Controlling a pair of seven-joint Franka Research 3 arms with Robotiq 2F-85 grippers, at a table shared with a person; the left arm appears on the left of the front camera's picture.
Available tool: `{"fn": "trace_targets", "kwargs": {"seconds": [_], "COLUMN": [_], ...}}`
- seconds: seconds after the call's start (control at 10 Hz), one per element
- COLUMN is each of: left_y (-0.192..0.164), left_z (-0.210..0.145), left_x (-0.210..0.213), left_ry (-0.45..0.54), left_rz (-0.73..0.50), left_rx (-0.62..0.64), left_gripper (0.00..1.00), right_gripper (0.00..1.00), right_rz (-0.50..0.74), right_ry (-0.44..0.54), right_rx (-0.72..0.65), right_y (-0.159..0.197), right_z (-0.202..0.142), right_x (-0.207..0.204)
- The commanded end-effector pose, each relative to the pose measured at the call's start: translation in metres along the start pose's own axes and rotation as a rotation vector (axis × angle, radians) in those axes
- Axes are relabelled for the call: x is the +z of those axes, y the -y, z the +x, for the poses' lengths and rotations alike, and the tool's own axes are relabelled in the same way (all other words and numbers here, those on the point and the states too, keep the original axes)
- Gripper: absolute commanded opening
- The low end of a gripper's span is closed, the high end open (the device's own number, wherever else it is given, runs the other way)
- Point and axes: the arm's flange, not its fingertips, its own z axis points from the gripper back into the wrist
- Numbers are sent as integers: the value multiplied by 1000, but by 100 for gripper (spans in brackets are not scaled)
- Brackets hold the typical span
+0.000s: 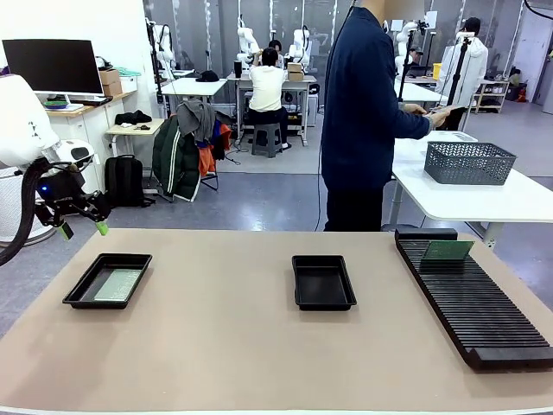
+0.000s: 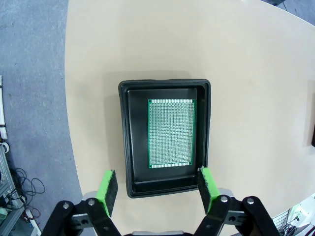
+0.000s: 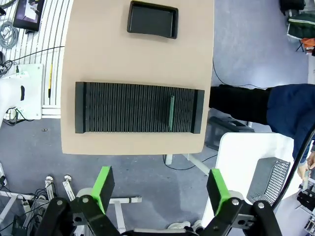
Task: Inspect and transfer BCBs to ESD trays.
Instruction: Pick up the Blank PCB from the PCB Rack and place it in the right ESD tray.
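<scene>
Presently, left tray (image 1: 76, 294): flat BCB (image 1: 118, 284) held inside.
Middle tray (image 1: 325, 306): bare floor.
Rack (image 1: 475, 303): upright BCB (image 1: 448, 251) slotted.
Left gripper (image 1: 84, 229), right gripper (image 3: 160, 179): spread wide, nothing held.

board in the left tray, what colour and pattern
Green board with a fine dotted grid, lying in the black tray; clearest in the left wrist view.

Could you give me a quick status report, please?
Left gripper, right gripper: open, empty. One BCB flat in left ESD tray, another BCB standing in slotted rack. Nothing in the way.
</scene>
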Motion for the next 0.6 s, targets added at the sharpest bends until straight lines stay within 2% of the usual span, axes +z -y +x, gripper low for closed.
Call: {"fn": "trace_targets", "kwargs": {"seconds": [0.0,0.1,0.5], "left_y": [-1,-1,-1], "left_z": [0,0,0], "left_x": [-1,-1,-1], "left_ry": [13,13,13], "left_rz": [-19,-19,-19], "left_rx": [-11,-11,-11], "left_gripper": [87,87,87], "right_gripper": [100,100,100], "right_rz": [-1,0,30], "right_ry": [4,0,16], "right_rx": [-1,0,31], "right_y": [-2,0,12], "right_z": [2,0,-24], "right_x": [0,0,-93]}}
